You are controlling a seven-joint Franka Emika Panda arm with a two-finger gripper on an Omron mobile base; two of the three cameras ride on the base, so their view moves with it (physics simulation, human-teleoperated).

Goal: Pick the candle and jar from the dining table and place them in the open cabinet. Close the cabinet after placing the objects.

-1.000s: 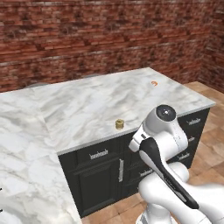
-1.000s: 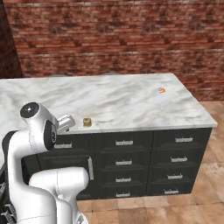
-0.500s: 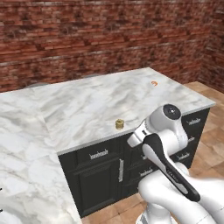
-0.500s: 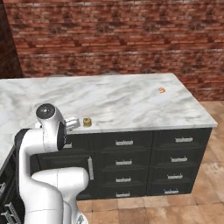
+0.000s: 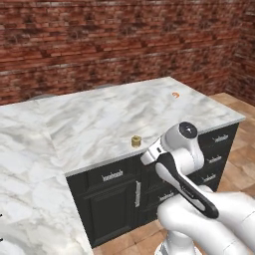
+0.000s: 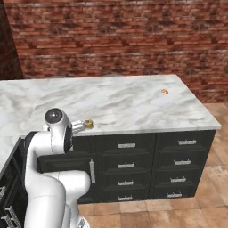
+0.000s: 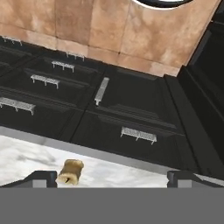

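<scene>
— Brick wall [image 5: 124, 45] behind, dining table [image 5: 99, 119] in front. Where is the candle [image 5: 136, 141]?
— Near the table's front edge, above the black drawers [image 6: 127, 164], apart from an orange speck [image 6: 164, 91] far along the top.
— And the gripper [image 7: 111, 179]?
— Its 2 fingertips [image 7: 41, 178] stand spread apart, holding nothing, the candle just inside one.

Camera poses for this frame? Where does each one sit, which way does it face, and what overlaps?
Left base view: behind-left, facing the dining table and candle; arm at lower right.
Right base view: behind-right, same table and candle; arm at lower left.
Hand view: on the hand, looking over the table edge, down the drawer fronts; fingertips at bottom.
Shared: candle, marble top, drawers.
</scene>
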